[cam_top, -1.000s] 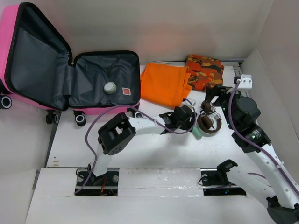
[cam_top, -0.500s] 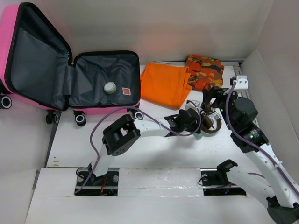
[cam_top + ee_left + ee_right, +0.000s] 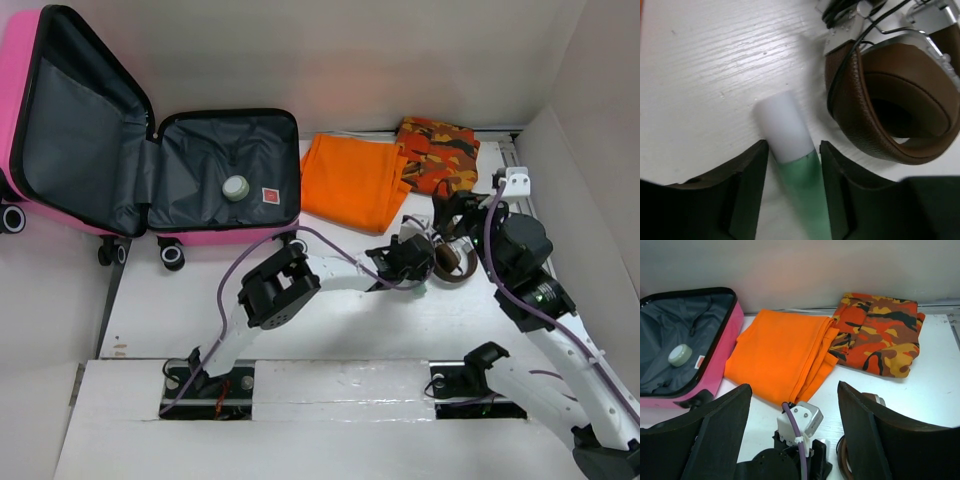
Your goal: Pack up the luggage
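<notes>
Left wrist view puts the left gripper (image 3: 793, 147) low over the table (image 3: 705, 75), its jaws partway apart and set on either side of a green tube (image 3: 800, 180) with a white cap. Both fingers sit close against the tube's sides. The close, slightly blurred picture does not settle whether they already pinch it, so a grip cannot be claimed. Brown headphones (image 3: 855, 117) lie just beside the jaws, on the side toward the right arm, near the tube but apart from it. The right gripper (image 3: 793, 387) hangs close by on the headphones' side, its jaws spread wide with nothing between them.

The luggage (image 3: 200, 160) lies open well apart from both grippers, across the table to the left gripper's far left. One half is tilted up and the other lies flat. One small round jar (image 3: 236, 187) rests inside the flat half, and nothing else shows in it. A folded orange cloth (image 3: 350, 180) lies beyond the left gripper, between it and the luggage. A folded camouflage cloth (image 3: 440, 150) lies beyond the right gripper.

Judged from this, packing is at an early stage. One item is in, and the tube appears to be the piece in hand. The headphones and both cloths wait on the table. After those go in, the raised half has to come down and the zipper has to close.
</notes>
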Available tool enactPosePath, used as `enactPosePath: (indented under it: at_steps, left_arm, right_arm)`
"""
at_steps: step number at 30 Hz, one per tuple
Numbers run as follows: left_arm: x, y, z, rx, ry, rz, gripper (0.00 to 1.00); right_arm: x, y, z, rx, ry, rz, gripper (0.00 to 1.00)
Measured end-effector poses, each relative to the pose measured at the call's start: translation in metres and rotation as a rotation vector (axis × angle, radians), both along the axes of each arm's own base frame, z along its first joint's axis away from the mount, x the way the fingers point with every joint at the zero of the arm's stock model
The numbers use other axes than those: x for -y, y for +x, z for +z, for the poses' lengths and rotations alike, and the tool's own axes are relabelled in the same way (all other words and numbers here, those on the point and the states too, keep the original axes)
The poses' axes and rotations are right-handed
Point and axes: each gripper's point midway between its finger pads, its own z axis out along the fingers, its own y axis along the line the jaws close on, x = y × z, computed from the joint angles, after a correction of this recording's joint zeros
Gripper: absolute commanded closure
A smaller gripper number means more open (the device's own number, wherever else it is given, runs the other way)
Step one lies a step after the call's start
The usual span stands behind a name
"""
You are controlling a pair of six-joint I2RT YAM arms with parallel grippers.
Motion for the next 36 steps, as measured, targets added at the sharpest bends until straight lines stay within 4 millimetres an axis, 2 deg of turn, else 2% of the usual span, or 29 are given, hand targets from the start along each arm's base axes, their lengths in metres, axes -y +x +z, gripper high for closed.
enactPosePath:
  at_steps: [1, 4, 7, 8, 10, 11, 12, 14, 18, 20, 23, 24, 26, 28, 30, 31, 33, 34, 36]
  left_arm:
    - [-0.002, 0.002, -0.001, 0.009, 0.01, 0.009, 0.63]
    - [-0.01, 0.005, -0.005, 0.037, 0.058, 0.019, 0.64]
    - [-0.02, 0.009, -0.006, 0.067, 0.093, 0.033, 0.58]
    - [-0.023, 0.009, -0.006, 0.073, 0.106, 0.034, 0.6]
    - [-0.031, 0.009, -0.007, 0.083, 0.128, 0.038, 0.73]
    - [-0.037, 0.009, -0.008, 0.09, 0.143, 0.042, 0.83]
    - [-0.041, 0.007, -0.008, 0.089, 0.147, 0.045, 0.87]
    - [-0.053, 0.004, -0.007, 0.09, 0.168, 0.05, 0.91]
    - [-0.079, -0.004, -0.002, 0.069, 0.221, 0.051, 0.91]
    - [-0.095, -0.003, 0.013, 0.065, 0.227, 0.061, 0.89]
    - [-0.116, 0.021, 0.068, 0.102, 0.14, 0.123, 0.85]
    - [-0.128, 0.037, 0.096, 0.129, 0.085, 0.166, 0.84]
    - [-0.165, 0.077, 0.159, 0.208, -0.04, 0.289, 0.79]
    - [-0.225, 0.122, 0.213, 0.304, -0.136, 0.462, 0.79]
    - [-0.287, 0.159, 0.244, 0.371, -0.184, 0.626, 0.79]
    - [-0.318, 0.175, 0.25, 0.39, -0.191, 0.701, 0.79]
    - [-0.368, 0.2, 0.239, 0.387, -0.176, 0.813, 0.78]
    - [-0.39, 0.211, 0.225, 0.367, -0.148, 0.858, 0.78]
    - [-0.416, 0.23, 0.185, 0.298, -0.081, 0.913, 0.76]
  right_arm:
    - [-0.001, 0.0, -0.001, -0.003, -0.001, 0.004, 0.24]
    - [-0.001, 0.0, -0.001, -0.002, -0.001, 0.009, 0.23]
    - [-0.001, -0.002, 0.001, 0.003, 0.002, 0.01, 0.23]
    - [-0.001, -0.002, 0.001, 0.004, 0.002, 0.01, 0.23]
    - [-0.001, -0.002, 0.001, 0.006, 0.003, 0.01, 0.23]
    - [-0.001, -0.002, 0.002, 0.006, 0.003, 0.01, 0.23]
    - [-0.001, -0.002, 0.002, 0.007, 0.004, 0.01, 0.23]
    - [-0.001, -0.002, 0.002, 0.007, 0.004, 0.01, 0.23]
    - [-0.001, -0.002, 0.002, 0.008, 0.004, 0.01, 0.23]
    - [-0.001, -0.002, 0.001, 0.007, 0.004, 0.01, 0.23]
    - [-0.001, -0.002, -0.005, -0.005, -0.003, 0.01, 0.23]
    - [-0.001, -0.001, -0.008, -0.01, -0.005, 0.011, 0.23]
    - [-0.003, 0.0, -0.012, -0.019, -0.01, 0.016, 0.23]
    - [-0.006, 0.001, -0.016, -0.029, -0.014, 0.026, 0.23]
    - [-0.009, 0.003, -0.018, -0.035, -0.017, 0.039, 0.23]
    - [-0.011, 0.003, -0.019, -0.038, -0.018, 0.047, 0.23]
    - [-0.014, 0.004, -0.02, -0.035, -0.016, 0.063, 0.23]
    - [-0.015, 0.004, -0.022, -0.037, -0.017, 0.068, 0.23]
    - [-0.017, 0.004, -0.026, -0.042, -0.019, 0.075, 0.23]
